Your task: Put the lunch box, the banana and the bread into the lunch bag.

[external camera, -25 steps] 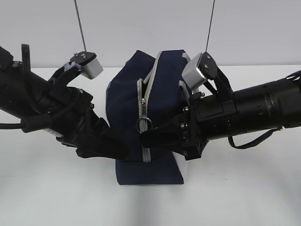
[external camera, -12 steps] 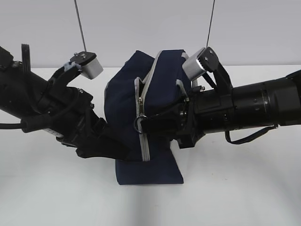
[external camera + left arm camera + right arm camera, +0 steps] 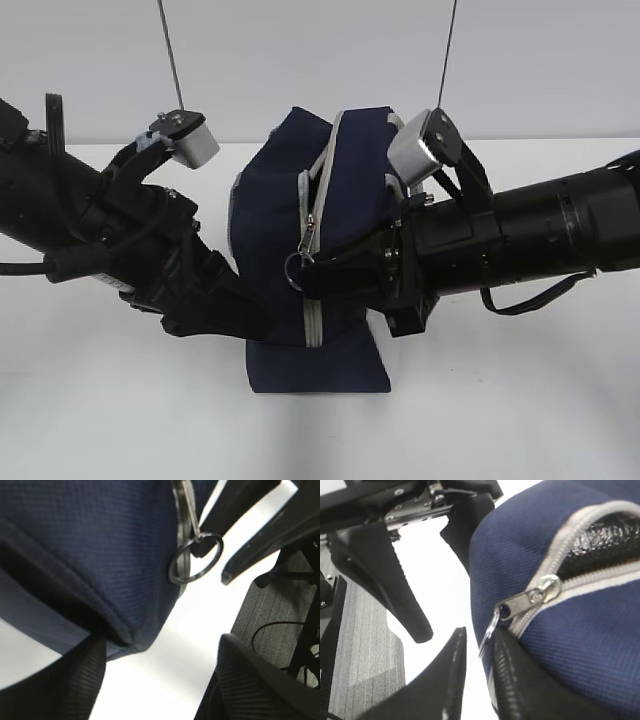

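Navy woven lunch bag (image 3: 318,250) upright mid-surface (image 3: 120,410), near far edge; grey zipper partly open, glossy black lining. Right tool (image 3: 477,645) slightly open around round metal ring (image 3: 489,628). Left tool (image 3: 235,310) clamping bag's lower left fold.

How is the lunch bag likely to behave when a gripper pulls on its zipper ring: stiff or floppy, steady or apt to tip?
The lunch bag probably flops: its navy fabric creases and bulges near the left gripper. It may lean or shift when the ring pull is tugged, since it stands tall on a narrow base.
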### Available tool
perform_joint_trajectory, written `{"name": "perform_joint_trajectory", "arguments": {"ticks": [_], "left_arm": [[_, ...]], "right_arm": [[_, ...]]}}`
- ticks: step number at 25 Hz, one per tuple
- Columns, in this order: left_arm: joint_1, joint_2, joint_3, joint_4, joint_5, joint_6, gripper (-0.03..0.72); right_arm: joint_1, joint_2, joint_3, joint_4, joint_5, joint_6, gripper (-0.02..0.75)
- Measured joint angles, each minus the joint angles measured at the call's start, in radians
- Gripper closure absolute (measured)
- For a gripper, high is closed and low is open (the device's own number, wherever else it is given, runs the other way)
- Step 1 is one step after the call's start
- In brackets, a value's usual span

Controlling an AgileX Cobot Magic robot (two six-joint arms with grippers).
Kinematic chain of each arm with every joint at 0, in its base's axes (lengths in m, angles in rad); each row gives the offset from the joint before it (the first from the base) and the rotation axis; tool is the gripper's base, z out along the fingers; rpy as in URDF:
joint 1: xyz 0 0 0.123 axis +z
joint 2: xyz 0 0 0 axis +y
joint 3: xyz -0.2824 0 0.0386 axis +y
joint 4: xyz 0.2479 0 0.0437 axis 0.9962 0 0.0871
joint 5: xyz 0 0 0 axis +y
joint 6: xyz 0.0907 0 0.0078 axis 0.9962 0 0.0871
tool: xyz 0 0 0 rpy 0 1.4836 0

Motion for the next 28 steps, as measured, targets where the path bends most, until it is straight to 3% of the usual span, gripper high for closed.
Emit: {"name": "perform_joint_trajectory", "arguments": {"ticks": [11, 18, 28], "left_arm": [[0.0, 0.0, 0.0, 0.0, 0.002, 0.0, 0.214], [0.0, 0.0, 0.0, 0.0, 0.002, 0.0, 0.214], [0.0, 0.0, 0.0, 0.0, 0.003, 0.0, 0.232]], "right_arm": [[0.0, 0.0, 0.0, 0.018, -0.018, 0.001, 0.553], [0.0, 0.0, 0.0, 0.023, -0.027, 0.004, 0.747], [0.0, -0.032, 0.0, -0.104, -0.036, 0.163, 0.754]]}}
